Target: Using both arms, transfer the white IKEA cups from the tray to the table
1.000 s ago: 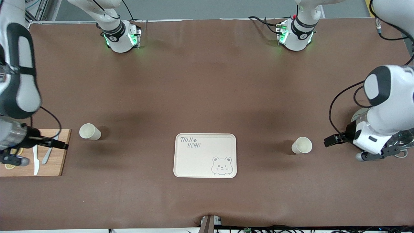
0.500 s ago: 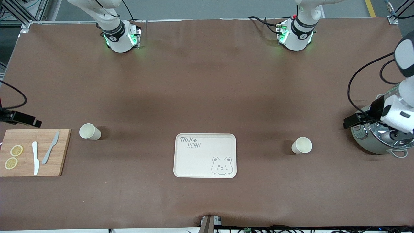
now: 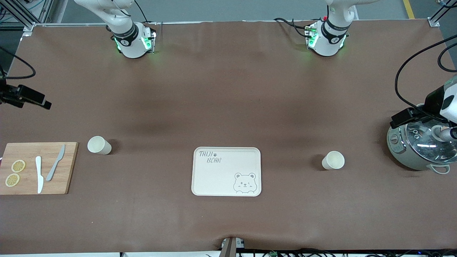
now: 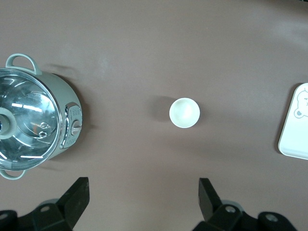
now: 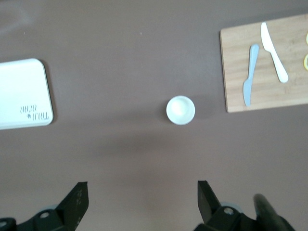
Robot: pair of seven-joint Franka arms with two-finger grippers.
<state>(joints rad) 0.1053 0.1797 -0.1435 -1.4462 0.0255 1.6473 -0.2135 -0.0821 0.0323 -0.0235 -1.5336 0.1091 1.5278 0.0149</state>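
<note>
Both arms are rising higher than a second ago — left gripper (image 4: 143, 199) and right gripper (image 5: 142, 202) spread wide, empty — white IKEA cups (image 3: 333, 160) (image 3: 99, 145) sitting on the table (image 3: 221, 89), tray (image 3: 227, 171) bare, task looking done.

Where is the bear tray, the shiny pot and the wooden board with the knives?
bear tray (image 3: 214, 178), front view, bare middle of its floor.
shiny pot (image 3: 417, 148), front view, its glass lid.
wooden board (image 3: 68, 167), front view, bare wood beside the knives.

Both white cups (image 3: 99, 145) (image 3: 333, 160) stand upright on the table (image 3: 228, 100), flanking the empty tray (image 3: 226, 171).
</note>
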